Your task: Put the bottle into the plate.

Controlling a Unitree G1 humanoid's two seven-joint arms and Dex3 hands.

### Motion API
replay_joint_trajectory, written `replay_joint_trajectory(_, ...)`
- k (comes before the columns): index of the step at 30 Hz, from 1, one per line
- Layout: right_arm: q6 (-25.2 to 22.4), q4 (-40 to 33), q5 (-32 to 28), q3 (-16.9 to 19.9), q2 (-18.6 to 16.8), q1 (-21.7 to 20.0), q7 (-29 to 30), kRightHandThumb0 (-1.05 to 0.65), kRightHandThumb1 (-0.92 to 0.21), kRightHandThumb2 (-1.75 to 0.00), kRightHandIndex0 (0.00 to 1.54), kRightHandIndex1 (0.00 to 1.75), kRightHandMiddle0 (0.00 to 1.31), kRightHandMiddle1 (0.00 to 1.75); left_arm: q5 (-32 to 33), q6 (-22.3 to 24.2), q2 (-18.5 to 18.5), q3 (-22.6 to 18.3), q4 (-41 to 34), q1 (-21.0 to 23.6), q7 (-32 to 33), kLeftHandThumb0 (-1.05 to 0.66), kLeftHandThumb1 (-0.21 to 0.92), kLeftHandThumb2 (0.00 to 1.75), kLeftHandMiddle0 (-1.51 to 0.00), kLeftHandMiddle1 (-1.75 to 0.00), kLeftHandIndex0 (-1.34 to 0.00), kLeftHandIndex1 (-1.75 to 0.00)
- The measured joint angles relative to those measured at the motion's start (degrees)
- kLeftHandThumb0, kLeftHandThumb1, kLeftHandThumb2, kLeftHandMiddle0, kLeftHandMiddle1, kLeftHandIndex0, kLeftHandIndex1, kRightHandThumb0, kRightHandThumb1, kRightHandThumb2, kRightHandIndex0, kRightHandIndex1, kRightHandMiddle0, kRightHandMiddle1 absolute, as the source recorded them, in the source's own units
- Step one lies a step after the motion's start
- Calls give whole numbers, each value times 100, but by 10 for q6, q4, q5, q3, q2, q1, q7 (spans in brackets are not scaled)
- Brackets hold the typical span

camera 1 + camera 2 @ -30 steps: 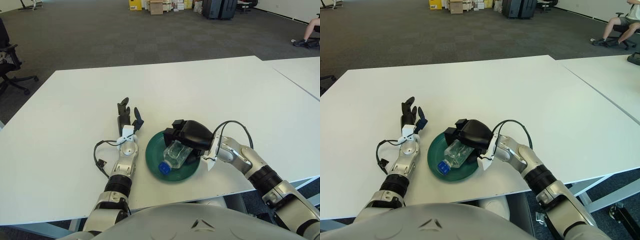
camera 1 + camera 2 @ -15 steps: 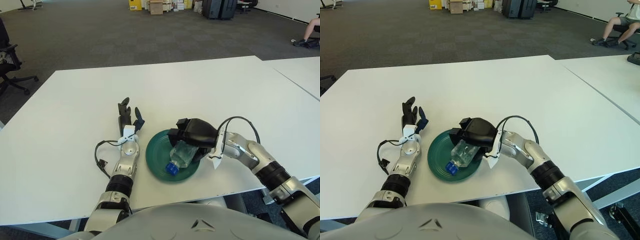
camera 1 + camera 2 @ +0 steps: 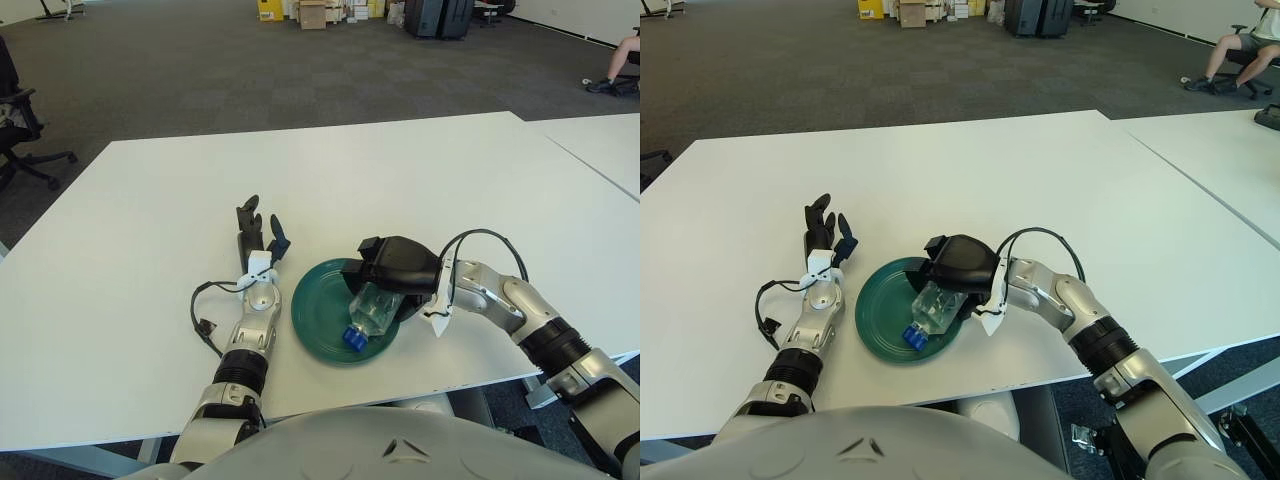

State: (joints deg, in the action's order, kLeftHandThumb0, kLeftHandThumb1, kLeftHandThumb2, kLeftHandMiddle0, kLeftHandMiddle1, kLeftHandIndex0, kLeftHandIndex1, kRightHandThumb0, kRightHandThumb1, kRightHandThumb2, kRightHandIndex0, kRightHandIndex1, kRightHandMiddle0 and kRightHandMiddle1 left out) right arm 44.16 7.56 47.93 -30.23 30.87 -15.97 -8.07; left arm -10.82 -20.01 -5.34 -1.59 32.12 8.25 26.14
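A clear plastic bottle (image 3: 372,312) with a blue cap (image 3: 352,338) lies tilted in the dark green plate (image 3: 318,318), cap toward the front rim. My right hand (image 3: 392,273) covers the bottle's upper end at the plate's right side, fingers curled around it. The same bottle (image 3: 937,304) and plate (image 3: 880,315) show in the right eye view, with the right hand (image 3: 960,263) over them. My left hand (image 3: 256,235) shows on the white table just left of the plate, fingers spread and holding nothing.
The white table (image 3: 330,190) stretches far back and to both sides. A second white table (image 3: 600,140) stands at the right. A loose black cable (image 3: 203,318) runs beside my left forearm. The plate sits near the table's front edge.
My right hand has shifted to the right with the bottle, which slid a little to the right within the plate, its cap staying toward the front rim. The left hand has not moved.
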Motion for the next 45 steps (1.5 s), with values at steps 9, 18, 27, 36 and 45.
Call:
replay_joint_trajectory(9, 2, -4, 0, 0, 4, 0, -10, 0, -16, -151, 74, 172, 50, 175, 0, -2, -1, 0, 0, 0, 1, -82, 92, 91, -41, 0, 0, -77)
replay_joint_trajectory(18, 4, -6, 0, 0, 6, 0, -10, 0, -14, -152, 75, 173, 50, 175, 0, -11, -1, 0, 3, 0, 2, -82, 92, 90, -41, 0, 0, -78)
replay_joint_trajectory(27, 5, -10, 1, 0, 7, 0, -12, 0, -14, -152, 76, 172, 51, 175, 1, -19, -2, 1, 16, 0, 2, -81, 92, 90, -41, 0, 0, -77)
replay_joint_trajectory(36, 6, -10, 1, 3, 3, -1, -6, 0, -13, -152, 77, 170, 52, 175, 1, -21, -3, 1, 21, 0, 2, -81, 92, 90, -40, 0, 0, -77)
replay_joint_trajectory(45, 8, -9, -12, 9, -15, -23, -8, 0, -15, -150, 76, 169, 51, 175, 1, -24, -1, 1, 25, 0, 2, -81, 92, 90, -40, 0, 0, -76)
